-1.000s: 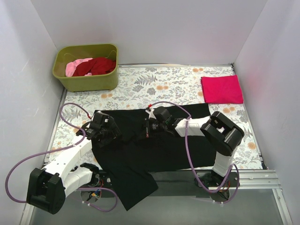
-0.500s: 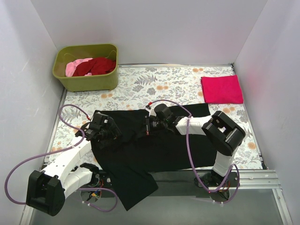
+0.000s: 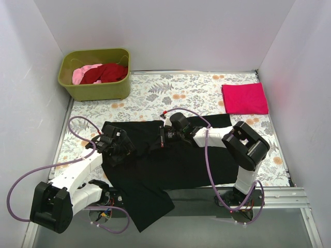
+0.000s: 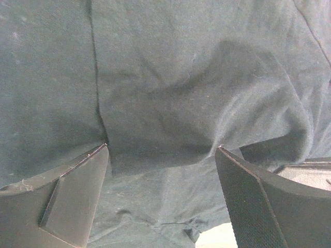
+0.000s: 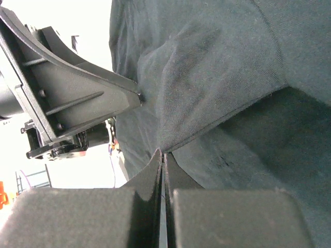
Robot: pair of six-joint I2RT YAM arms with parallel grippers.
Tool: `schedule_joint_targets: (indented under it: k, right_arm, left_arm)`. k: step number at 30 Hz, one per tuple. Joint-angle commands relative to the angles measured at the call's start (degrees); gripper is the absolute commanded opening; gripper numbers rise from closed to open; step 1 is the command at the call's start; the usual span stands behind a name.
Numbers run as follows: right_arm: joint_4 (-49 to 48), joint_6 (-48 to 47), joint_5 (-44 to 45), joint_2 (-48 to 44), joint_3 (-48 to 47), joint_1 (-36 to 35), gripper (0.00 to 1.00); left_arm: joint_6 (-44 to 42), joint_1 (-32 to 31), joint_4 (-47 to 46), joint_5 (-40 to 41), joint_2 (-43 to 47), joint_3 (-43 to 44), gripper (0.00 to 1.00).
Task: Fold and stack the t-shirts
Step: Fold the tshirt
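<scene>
Fingers (image 4: 77, 201) of the left gripper (image 3: 124, 147) stand spread wide over the black t-shirt (image 3: 176, 165). In the left wrist view nothing sits between them, only loose dark cloth lying below. Compared with a second ago, that gripper has hardly moved in the overhead view. It appears to have let go of the fabric there.

The right gripper (image 3: 161, 138) has hardly moved across the shirt. Its fingers (image 5: 145, 181) are pressed together, and a raised ridge of black cloth runs right into their tips, so they look to be pinching a fold near the shirt's middle.

The black t-shirt lies spread across the centre of the surface on the floral cloth (image 3: 170, 93), still rumpled. One part hangs off the near edge at the bottom of the frame.

A magenta-pink t-shirt (image 3: 245, 98) lies folded at upper right. The dark red t-shirt (image 3: 106, 72) and the pale pink t-shirt (image 3: 83, 74) sit bunched in the olive-green tub (image 3: 95, 90) at upper left.

By my reading the black shirt's fold is only beginning. With one side released and the other holding cloth in place, the left gripper probably needs a fresh hold before the fold can be carried over. The overhanging part could pull the shirt askew.
</scene>
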State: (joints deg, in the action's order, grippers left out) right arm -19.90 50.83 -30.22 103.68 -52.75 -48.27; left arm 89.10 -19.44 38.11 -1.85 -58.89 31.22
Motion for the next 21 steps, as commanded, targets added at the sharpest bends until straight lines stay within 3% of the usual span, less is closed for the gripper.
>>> schedule_joint_targets:
  k: [1, 10, 12, 16, 17, 21]
  right_arm:
    - [-1.46, -0.29, -1.25, 0.56, -2.27, 0.37, 0.01]
    - [-1.54, -0.38, -1.60, 1.00, -2.97, 0.63, 0.01]
    - [-1.46, -0.55, -1.69, 1.00, -2.97, 0.63, 0.01]
    - [-1.46, -1.08, -1.69, 0.74, -2.62, 0.63, 0.01]
    - [-1.46, -1.08, -1.69, 0.65, -2.18, 0.63, 0.01]
    - [-1.46, -1.43, -1.77, -0.31, -0.87, 0.81, 0.01]
  left_arm:
    - [1.34, 0.02, -0.84, -2.46, 0.36, -0.99, 0.78]
    - [2.48, -0.77, -2.25, -2.54, -1.93, -2.04, 0.78]
    - [2.66, -0.86, -2.95, -3.25, -1.58, -2.04, 0.72]
    - [2.13, -0.86, -2.69, -2.81, 0.00, -0.38, 0.44]
    - [2.04, -0.86, -1.90, -3.07, 0.53, 0.85, 0.33]
    - [1.95, -0.86, 1.70, -3.95, 1.15, 4.62, 0.10]
